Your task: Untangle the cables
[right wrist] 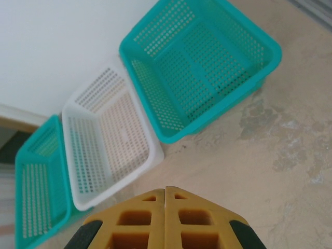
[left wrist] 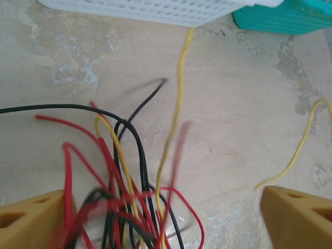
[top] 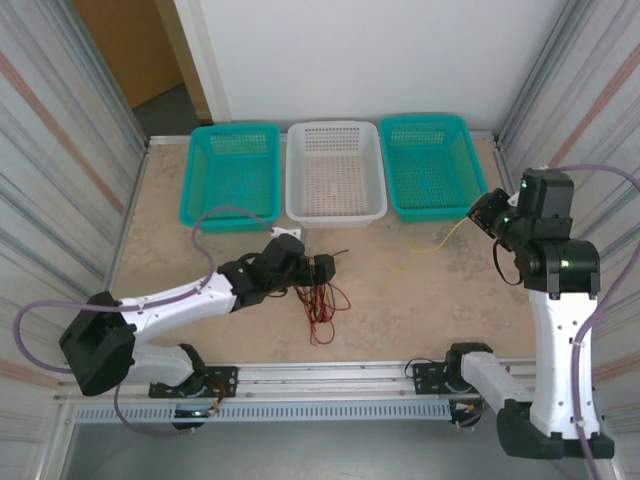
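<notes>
The cables lie as a tangle of red, black and yellow strands on the table in front of my left gripper. In the left wrist view the tangle sits between the wide-apart fingers of the left gripper, which is open, and some strands are blurred. One yellow cable rises from the table to the tips of my right gripper, which is held above the table at the right. The right gripper has its fingers pressed together, and the strand is hidden beneath them. That strand also runs off to the left.
Three baskets stand in a row at the back: a teal one on the left, a white one in the middle and a teal one on the right. Another yellow strand reaches toward the white basket.
</notes>
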